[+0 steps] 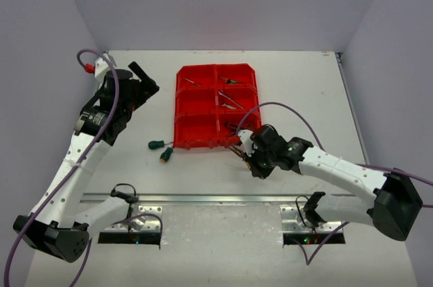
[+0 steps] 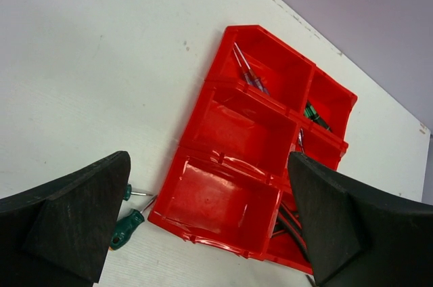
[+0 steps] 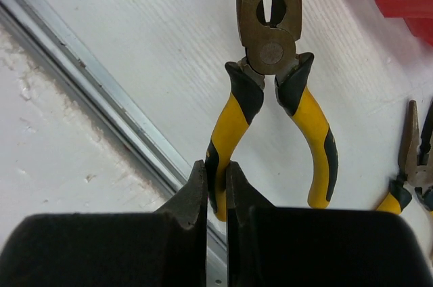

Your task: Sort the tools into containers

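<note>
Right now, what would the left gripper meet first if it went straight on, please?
Most likely the red bin, at one of its empty compartments; the left gripper is open, and depth is unclear.

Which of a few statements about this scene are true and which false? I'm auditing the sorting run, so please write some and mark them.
1. The right hand is shut on one handle of the yellow-and-black pliers. True.
2. The left hand holds a screwdriver. False: it is open and holds nothing.
3. Two green-handled screwdrivers lie on the table, outside the red bin. True.
4. Every compartment of the bin holds a tool. False: the near-left compartment is empty.
</note>
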